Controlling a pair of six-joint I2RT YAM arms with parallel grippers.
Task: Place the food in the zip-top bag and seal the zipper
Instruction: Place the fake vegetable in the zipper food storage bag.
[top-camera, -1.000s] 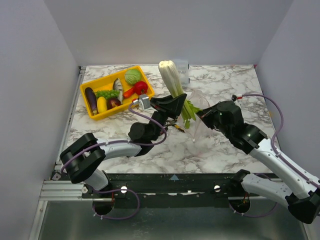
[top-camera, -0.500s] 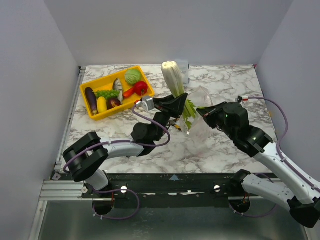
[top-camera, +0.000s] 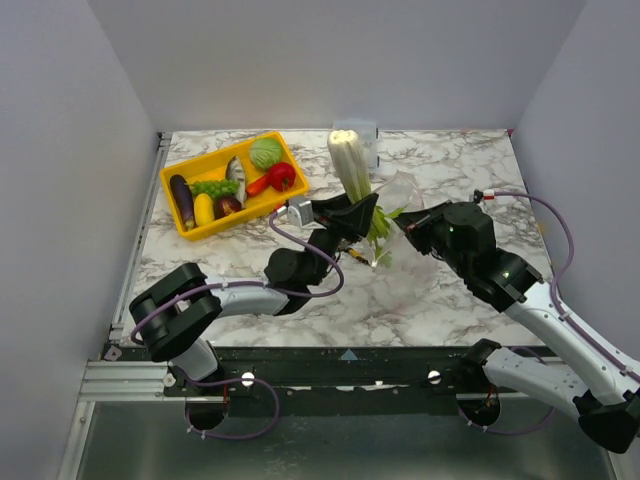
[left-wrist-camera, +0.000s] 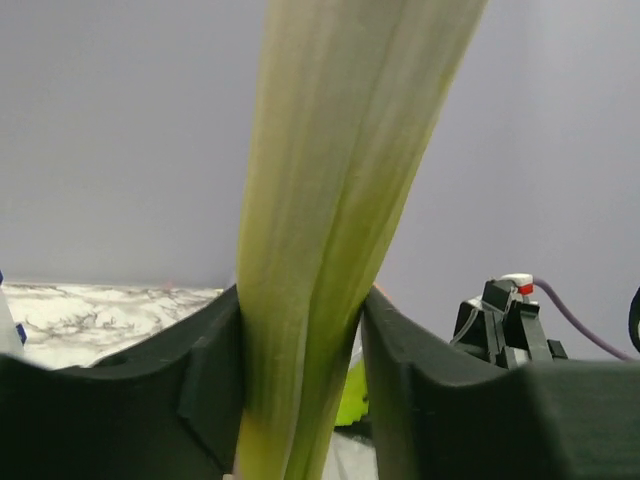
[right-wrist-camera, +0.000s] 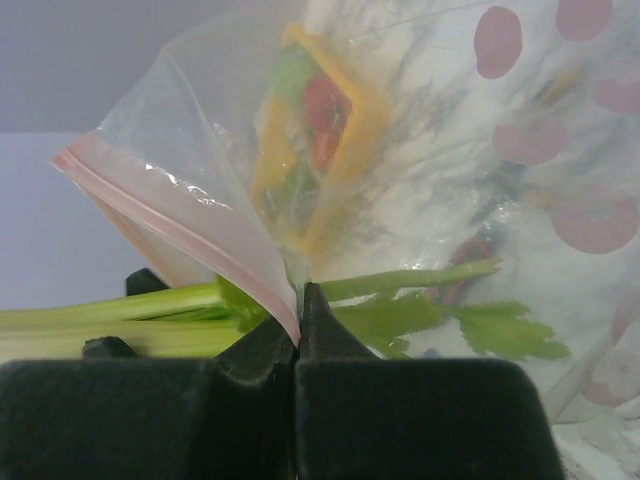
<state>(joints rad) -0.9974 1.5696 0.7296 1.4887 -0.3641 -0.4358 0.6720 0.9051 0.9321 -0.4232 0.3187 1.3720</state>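
Observation:
My left gripper (top-camera: 358, 212) is shut on a pale green celery stalk (top-camera: 347, 157), which stands steeply with its leafy end (top-camera: 381, 226) down at the mouth of the zip-top bag (top-camera: 402, 190). In the left wrist view the stalk (left-wrist-camera: 320, 250) fills the gap between the fingers (left-wrist-camera: 150, 400). My right gripper (right-wrist-camera: 300, 318) is shut on the bag's edge, just below the pinkish zipper (right-wrist-camera: 170, 213), and holds the bag up. Celery leaves (right-wrist-camera: 470, 325) show through the clear plastic. The rest of the food lies in the yellow tray (top-camera: 292, 163).
The tray at the back left holds an eggplant (top-camera: 181, 200), a yellow fruit (top-camera: 203, 209), grapes (top-camera: 215, 187), a fish (top-camera: 237, 172), a cabbage (top-camera: 265, 152) and a red piece (top-camera: 279, 177). A small clear box (top-camera: 367, 133) stands behind the celery. Walls enclose the table on three sides.
The right gripper has lifted the bag's mouth up. The left gripper has moved a little down, and the celery stands more upright with its leaves at the bag.

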